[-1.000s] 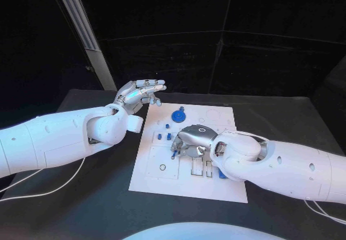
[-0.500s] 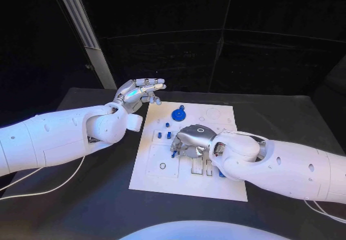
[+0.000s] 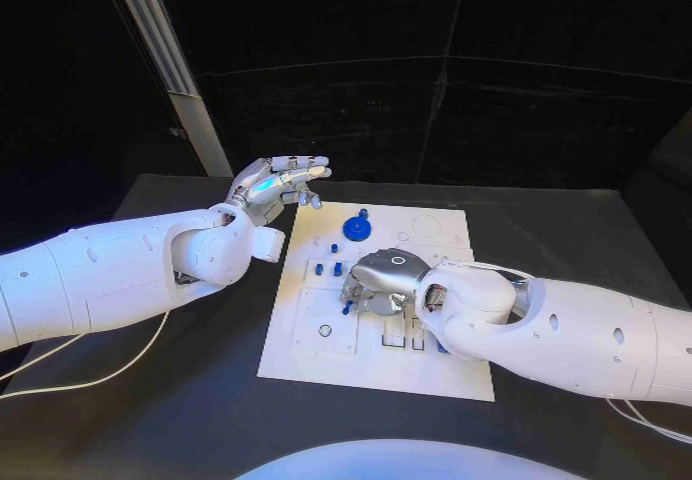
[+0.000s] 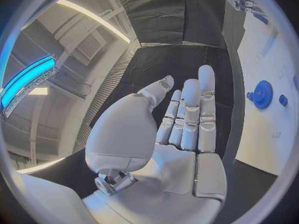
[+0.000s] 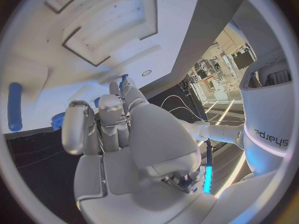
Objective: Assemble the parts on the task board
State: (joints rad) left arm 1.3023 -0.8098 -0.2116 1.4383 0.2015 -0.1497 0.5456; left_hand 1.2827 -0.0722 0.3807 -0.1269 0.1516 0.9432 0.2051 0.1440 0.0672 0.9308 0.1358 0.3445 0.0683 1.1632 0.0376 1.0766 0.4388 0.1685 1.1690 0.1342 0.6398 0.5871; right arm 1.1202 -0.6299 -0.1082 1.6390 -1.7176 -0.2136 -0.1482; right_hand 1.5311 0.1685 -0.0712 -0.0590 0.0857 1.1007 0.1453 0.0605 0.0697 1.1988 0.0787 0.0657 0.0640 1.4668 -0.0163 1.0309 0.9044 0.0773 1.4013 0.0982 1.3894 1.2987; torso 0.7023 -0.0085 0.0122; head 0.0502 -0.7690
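At the centre of the head view, the right hand [image 3: 387, 282] hovers knuckles-up above the board [image 3: 320, 345], its fingers [image 3: 356, 291] curled down over the middle rows of slots. A small blue part [image 3: 346, 309] shows just below the fingertips, touching or nearly touching them; whether it is pinched I cannot tell. In the right wrist view the fingers [image 5: 106, 122] lie close together and reach toward a blue piece [image 5: 124, 78] at their tips, with recessed pockets of the board [image 5: 181, 30] beyond, so the grip itself stays hidden.

Outward from there, 2 short blue pegs [image 3: 329, 268] stand just left of the hand, a smaller blue piece [image 3: 335, 248] lies above them, and a blue gear [image 3: 358, 230] sits toward the board's upper middle. In the right wrist view, a blue bar [image 5: 15, 106] lies on the board at the left of the circle.

In the upper left of the head view, the left hand [image 3: 277, 183] hangs in the air off the board's upper-left corner, fingers [image 3: 300, 178] loosely curved and apart, holding nothing. The left wrist view shows its fingers [image 4: 191, 112] extended side by side with an empty palm, the gear [image 4: 263, 94] well apart at the right.

I judge the step in hand to be seating or picking a small part at the board's middle with the right hand. The next move likely calls for fine fingertip alignment over a slot and a straight downward press, while the left hand waits clear.
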